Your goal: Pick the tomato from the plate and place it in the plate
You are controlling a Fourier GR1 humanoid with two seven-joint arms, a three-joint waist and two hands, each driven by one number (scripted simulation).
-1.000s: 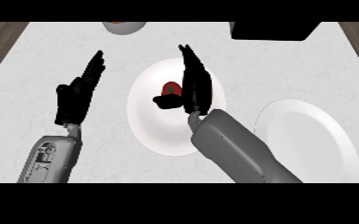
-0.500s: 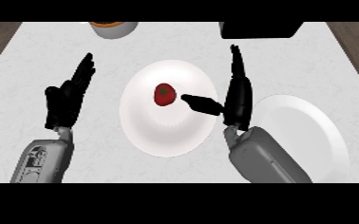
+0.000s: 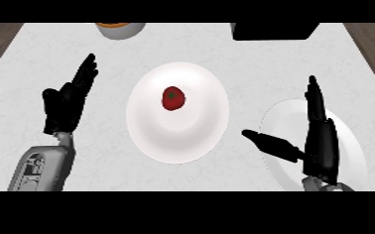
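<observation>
— Two plates on the desk; where's the tomato (image 3: pixel 173 98)?
— On the middle plate (image 3: pixel 178 144). Right hand (image 3: pixel 319 141) spread over the right-edge plate (image 3: pixel 282 116); left hand (image 3: pixel 67 102) open, resting near the left edge.

tomato (image 3: pixel 173 98) uncovered, open plate (image 3: pixel 242 59) around

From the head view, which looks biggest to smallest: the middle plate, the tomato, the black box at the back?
1. Middle plate, clearly the largest.
2. Black box, partly cut off at the top, so its full size is unsure.
3. Tomato, the smallest.
</observation>
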